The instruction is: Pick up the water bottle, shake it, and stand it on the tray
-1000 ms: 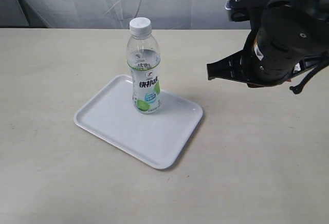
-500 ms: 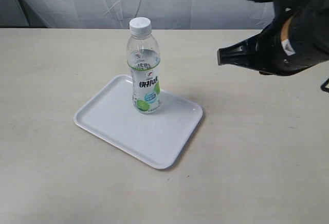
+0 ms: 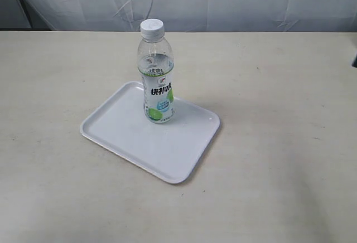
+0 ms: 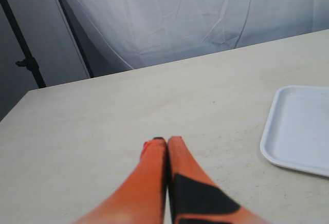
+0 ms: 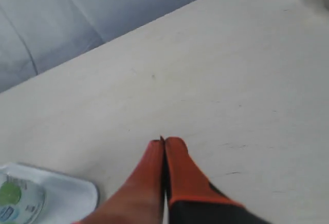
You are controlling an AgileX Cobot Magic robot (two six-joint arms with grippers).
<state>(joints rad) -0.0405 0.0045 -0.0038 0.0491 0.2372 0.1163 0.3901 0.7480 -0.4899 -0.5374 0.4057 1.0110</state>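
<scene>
Gone from the exterior view is the right arm, which filled the upper right half a second ago; only a dark sliver remains at that edge. The water bottle (image 3: 157, 76) has not shifted: it stands upright on the tray (image 3: 120, 134), toward the tray's far side, white cap on top and label facing the camera. The tray lies flat on the pale table (image 3: 279, 154), with a white curtain (image 3: 223, 0) behind. Neither gripper shows here.

From the left wrist, the left gripper (image 4: 161, 142) has its orange fingers pressed together, holding nothing, above bare table (image 4: 92, 126). One rounded corner of the tray (image 4: 300, 131) shows off to one side, well apart from the fingertips. A dark stand (image 4: 23, 54) rises beside the curtain.

From the right wrist, the right gripper (image 5: 163, 143) is likewise closed tight and empty over the table (image 5: 247, 80). A corner of the tray (image 5: 69, 193) and the bottle's green-labelled lower part (image 5: 18, 203) sit at the frame's edge, apart from the fingers.
</scene>
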